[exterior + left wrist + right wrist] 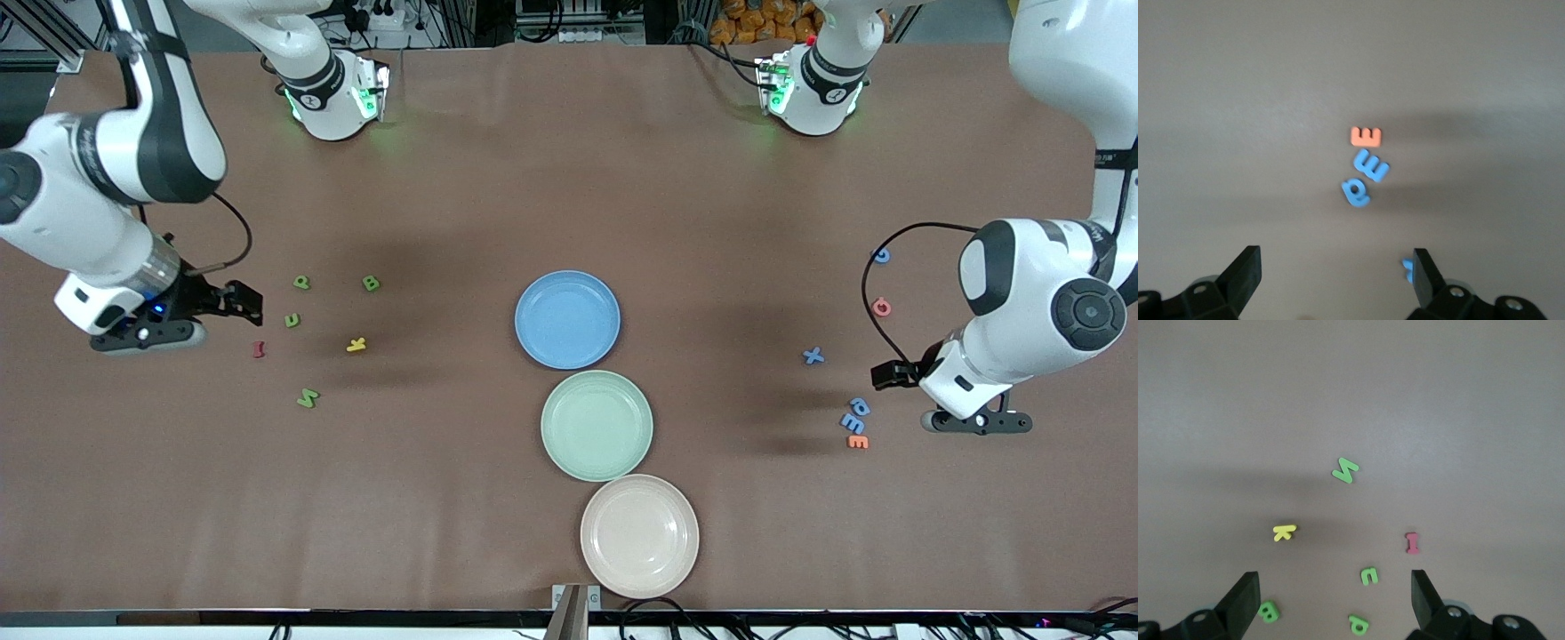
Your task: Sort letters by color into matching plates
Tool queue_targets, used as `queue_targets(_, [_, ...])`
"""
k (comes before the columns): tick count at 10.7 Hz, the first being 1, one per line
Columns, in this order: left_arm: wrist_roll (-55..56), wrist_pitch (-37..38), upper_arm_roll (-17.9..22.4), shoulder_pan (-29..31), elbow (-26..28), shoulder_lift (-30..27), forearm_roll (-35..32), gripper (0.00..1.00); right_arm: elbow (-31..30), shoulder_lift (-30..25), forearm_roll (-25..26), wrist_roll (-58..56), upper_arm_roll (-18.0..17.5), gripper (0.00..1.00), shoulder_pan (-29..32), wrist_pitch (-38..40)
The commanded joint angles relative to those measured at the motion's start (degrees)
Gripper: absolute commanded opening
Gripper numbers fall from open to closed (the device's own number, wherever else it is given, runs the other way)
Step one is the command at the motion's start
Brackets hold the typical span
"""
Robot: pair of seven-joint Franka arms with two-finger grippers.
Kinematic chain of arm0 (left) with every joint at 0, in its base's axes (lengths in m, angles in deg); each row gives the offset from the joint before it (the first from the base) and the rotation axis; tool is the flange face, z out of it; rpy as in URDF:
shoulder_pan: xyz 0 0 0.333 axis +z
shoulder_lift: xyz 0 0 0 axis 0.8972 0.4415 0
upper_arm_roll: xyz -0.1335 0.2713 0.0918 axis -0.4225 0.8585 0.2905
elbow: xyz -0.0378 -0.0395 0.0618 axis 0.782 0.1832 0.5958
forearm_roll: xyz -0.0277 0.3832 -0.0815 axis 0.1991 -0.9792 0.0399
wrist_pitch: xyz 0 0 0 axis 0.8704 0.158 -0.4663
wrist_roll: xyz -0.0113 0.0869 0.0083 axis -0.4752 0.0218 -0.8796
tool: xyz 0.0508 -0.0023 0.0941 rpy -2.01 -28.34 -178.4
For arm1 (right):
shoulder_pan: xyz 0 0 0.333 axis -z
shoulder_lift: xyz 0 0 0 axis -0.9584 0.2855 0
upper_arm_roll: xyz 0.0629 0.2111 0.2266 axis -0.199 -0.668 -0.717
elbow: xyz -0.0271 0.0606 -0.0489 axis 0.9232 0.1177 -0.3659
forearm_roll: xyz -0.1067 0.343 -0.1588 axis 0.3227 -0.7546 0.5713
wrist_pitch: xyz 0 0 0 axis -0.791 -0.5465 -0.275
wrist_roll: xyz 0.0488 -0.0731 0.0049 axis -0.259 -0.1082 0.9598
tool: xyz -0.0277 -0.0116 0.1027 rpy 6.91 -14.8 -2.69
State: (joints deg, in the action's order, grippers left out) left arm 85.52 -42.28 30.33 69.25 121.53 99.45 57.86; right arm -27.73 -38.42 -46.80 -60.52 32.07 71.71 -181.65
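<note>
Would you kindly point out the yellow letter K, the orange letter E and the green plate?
yellow letter K (356, 345), front view, its middle.
orange letter E (1366, 137), left wrist view, its middle.
green plate (558, 444), front view, its rim.

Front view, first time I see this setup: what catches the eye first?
Three plates run down the table's middle: blue plate, green plate, then pinkish plate nearest the camera. Small letters lie scattered at both ends, green letters by the open right gripper, blue letters by the open left gripper.
</note>
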Motion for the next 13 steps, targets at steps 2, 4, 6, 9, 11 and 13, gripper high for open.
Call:
queue_targets(2, [0.7,-8.6,0.5,1.1,-0.6,6.0,-3.5,1.00,-2.6,7.8,-0.3,8.5,-0.1,1.00,0.0,-14.6])
queue_targets(4, [0.7,-11.4,1.2,1.1,-1.0,8.6,-3.6,1.00,-2.2,12.4,-0.3,13.2,-0.1,1.00,0.3,-20.5])
queue_targets(6, [0.8,-15.2,2.4,1.1,-1.3,12.1,-4.2,1.00,-1.3,15.9,-0.4,16.0,0.0,0.98,0.4,-22.6])
queue_targets(9, [0.8,-18.2,4.4,1.1,-1.8,14.9,-8.4,1.00,3.6,21.8,0.0,26.9,0.1,0.90,-1.5,-21.8])
queue_targets(11, [0.8,-19.1,4.4,1.0,-1.8,15.9,-9.0,1.00,5.1,23.9,-0.2,28.6,0.0,0.87,-1.5,-21.7])
queue_targets(13, [1.0,-19.2,4.4,0.7,-1.8,16.4,-8.9,1.00,7.1,26.2,-0.2,28.5,0.2,0.80,-1.4,-21.5])
